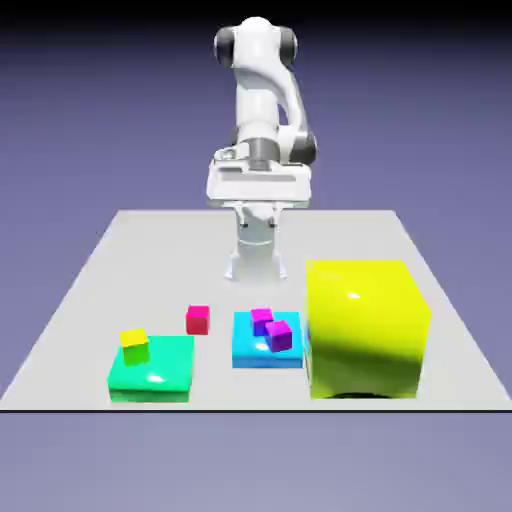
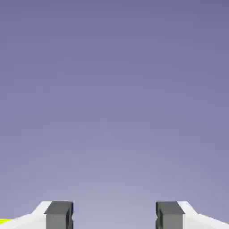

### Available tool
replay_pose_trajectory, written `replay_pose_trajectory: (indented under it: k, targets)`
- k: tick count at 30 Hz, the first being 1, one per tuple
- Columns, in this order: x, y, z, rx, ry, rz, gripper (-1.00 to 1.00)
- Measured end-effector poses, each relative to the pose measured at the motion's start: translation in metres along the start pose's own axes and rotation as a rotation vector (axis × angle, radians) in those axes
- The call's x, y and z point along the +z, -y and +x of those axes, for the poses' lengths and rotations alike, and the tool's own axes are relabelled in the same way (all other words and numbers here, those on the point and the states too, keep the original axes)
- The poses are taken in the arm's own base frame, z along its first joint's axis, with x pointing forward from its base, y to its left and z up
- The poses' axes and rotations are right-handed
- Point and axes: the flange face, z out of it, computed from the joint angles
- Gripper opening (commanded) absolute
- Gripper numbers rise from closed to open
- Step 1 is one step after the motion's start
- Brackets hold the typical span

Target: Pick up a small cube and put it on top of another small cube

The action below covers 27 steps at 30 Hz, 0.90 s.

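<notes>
Between green block (image 1: 152, 366) and blue block (image 1: 266, 342), red cube (image 1: 198, 319) stands free.

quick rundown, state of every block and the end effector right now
end effector: open, empty, far from the blocks
red cube: alone on the table, untouched
magenta cube: on the blue block, nothing on it
purple cube: on the blue block, beside the magenta cube
blue block: flat on the table
small yellow cube: on the green block
green block: flat on the table
big yellow block: on the table
</notes>
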Motion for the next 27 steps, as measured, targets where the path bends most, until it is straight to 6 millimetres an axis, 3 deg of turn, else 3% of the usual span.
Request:
replay_pose_trajectory:
  k: [4,7,14,16,23,24,27]
  targets:
    - [0.052,-0.072,-0.008,0.002,0.144,-0.223,0.0]
    - [0.081,-0.13,-0.022,0.018,0.276,-0.367,0.0]
    - [0.112,-0.259,-0.084,0.095,0.646,-0.607,0.0]
    - [0.112,-0.261,-0.085,0.098,0.652,-0.609,0.0]
    - [0.154,-0.29,-0.119,0.098,0.651,-0.61,0.0]
    - [0.159,-0.294,-0.125,0.098,0.652,-0.609,-1.0]
    - [0.154,-0.29,-0.119,0.098,0.651,-0.61,-1.0]
